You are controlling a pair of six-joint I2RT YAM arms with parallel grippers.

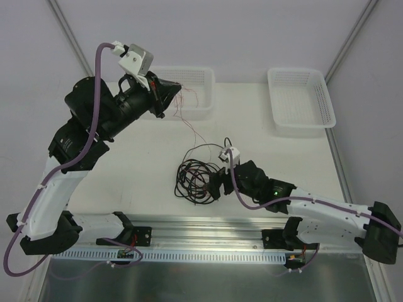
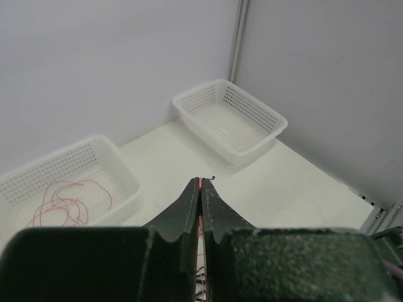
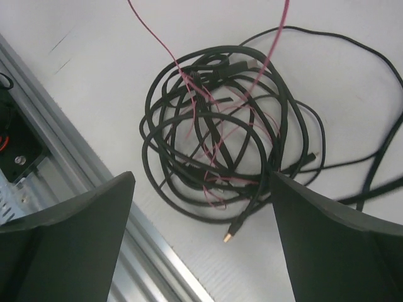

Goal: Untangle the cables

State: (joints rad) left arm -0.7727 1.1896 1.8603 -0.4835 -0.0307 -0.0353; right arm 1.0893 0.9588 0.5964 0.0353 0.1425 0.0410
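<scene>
Black cables (image 3: 208, 135) lie coiled in a loose tangle, thin red-pink wires (image 3: 277, 38) threading through it

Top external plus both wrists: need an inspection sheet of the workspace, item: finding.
Surface: white table, no spills seen.
Job's things: black cables in a tangled pile near the front; red-pink wire threaded through it, with strands rising off the pile; red-pink loops lying in the left basket.
Clutter: nothing seen.
Grippers: left gripper shut on the red-pink wire, raised beside the left basket; right gripper open, above the pile.
Cables: purple hoses run along both arms.
Surroundings: right basket at the far edge; metal rail at the near edge; plain walls.
</scene>
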